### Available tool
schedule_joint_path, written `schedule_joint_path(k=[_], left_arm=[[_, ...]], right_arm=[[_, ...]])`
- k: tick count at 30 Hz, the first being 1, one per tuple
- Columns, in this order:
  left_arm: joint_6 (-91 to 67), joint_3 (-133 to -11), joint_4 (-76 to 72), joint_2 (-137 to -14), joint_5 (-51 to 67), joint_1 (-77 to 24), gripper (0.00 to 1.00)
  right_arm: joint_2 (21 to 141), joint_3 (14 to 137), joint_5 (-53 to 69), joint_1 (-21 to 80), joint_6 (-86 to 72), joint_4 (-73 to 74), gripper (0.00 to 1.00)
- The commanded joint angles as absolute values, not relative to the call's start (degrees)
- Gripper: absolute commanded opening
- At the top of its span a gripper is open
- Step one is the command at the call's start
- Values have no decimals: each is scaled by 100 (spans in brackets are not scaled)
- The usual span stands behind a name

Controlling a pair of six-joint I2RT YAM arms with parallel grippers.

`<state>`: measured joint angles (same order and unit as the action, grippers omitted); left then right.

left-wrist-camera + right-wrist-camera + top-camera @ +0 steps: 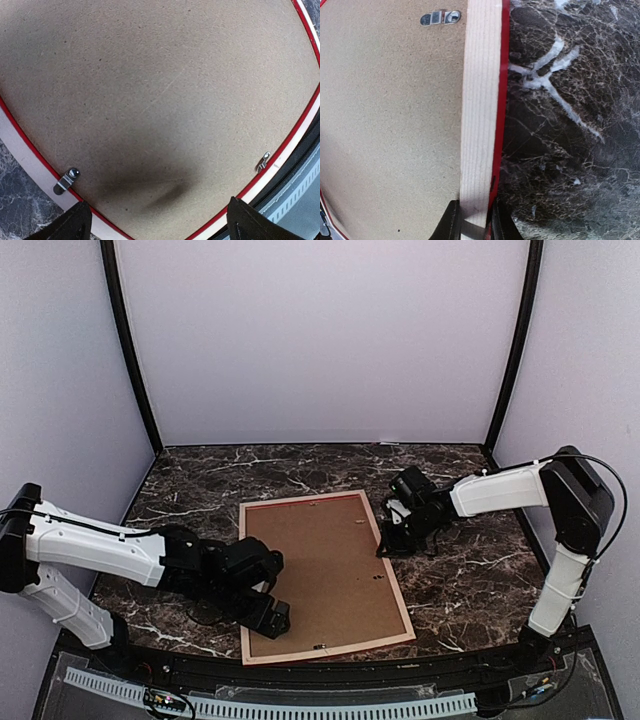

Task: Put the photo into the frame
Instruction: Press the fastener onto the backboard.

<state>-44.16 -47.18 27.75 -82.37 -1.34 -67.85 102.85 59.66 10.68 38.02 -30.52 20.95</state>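
Pale unpainted wood faces up on the frame (330, 649), which lies face-down on the dark marble table (460, 580), slightly skewed, its near rail close to the table's front edge. A brown backing board (325, 570) fills the opening and covers whatever is underneath. Small metal turn clips (66, 180) sit along the inner edge of the rails.

The left gripper (270, 618) hangs over the near-left corner of the frame. In its wrist view the fingers (70, 225) stand wide apart, with the backing board and the curved red lip between them.

The right gripper (385, 548) is at the frame's right rail, toward the far end. Its fingers (449, 227) are narrow and straddle the rail, one on the backing-board side and one on the red outer edge, pinching the wood.
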Motion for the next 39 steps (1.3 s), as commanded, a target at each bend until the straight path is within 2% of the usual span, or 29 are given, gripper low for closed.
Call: schedule_joint_path(k=[1,10,39], left_arm=[[-4475,-4844,2713,-8240,-124,-6847,97],[-4449,-4953,3047,-8336,-520,-6834,97],[-4131,-4977,2993,-8725,-431,-6381,97]], right_arm=[[10495,5763,1131,3831,-3012,1933,1],[10494,5739,1169,3836,-3021,1885,1],[10503,5683,1223,3831,-3033,1826,1]])
